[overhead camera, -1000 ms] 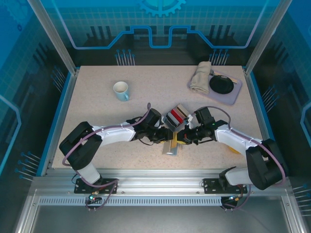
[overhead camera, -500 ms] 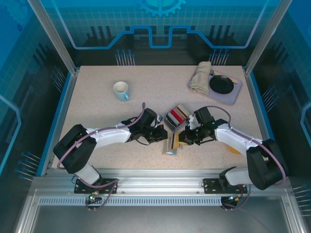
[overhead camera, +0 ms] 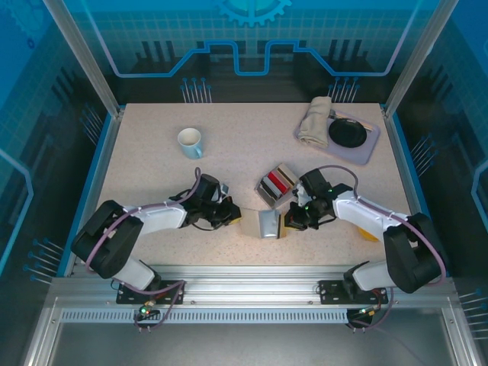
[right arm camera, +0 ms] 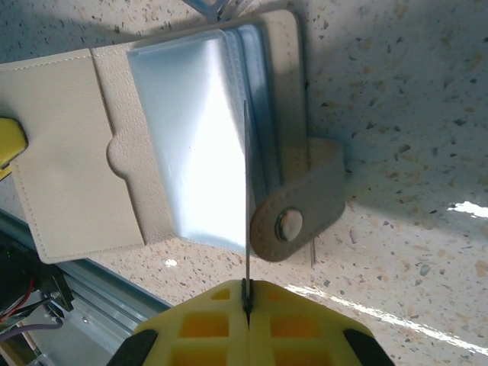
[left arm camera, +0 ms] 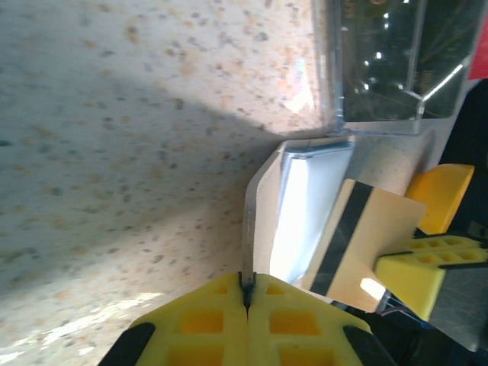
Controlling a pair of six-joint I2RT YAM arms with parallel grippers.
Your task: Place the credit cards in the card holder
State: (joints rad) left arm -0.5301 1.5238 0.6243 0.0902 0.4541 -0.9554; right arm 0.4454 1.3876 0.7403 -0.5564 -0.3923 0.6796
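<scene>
The beige card holder (overhead camera: 268, 224) lies open near the table's front edge, its clear sleeves (right arm camera: 191, 152) showing and its snap strap (right arm camera: 293, 221) folded out. My left gripper (overhead camera: 235, 219) is shut on the edge of the holder's cover flap (left arm camera: 248, 229). My right gripper (overhead camera: 290, 221) is shut on a tan credit card with a black stripe (left arm camera: 366, 236). That card stands edge-on (right arm camera: 246, 191) over the sleeves in the right wrist view. More credit cards, red (overhead camera: 278, 183), dark and white, sit in a clear box (left arm camera: 381, 61) just behind the holder.
A light blue mug (overhead camera: 189, 142) stands at the back left. A grey tray (overhead camera: 364, 151) at the back right holds a folded cloth (overhead camera: 315, 122) and a black dish (overhead camera: 348, 133). The table's front rail runs close below the holder.
My left gripper has drawn leftward with the cover flap, spreading the holder open flat. The right gripper with the tan card has shifted slightly rightward.
</scene>
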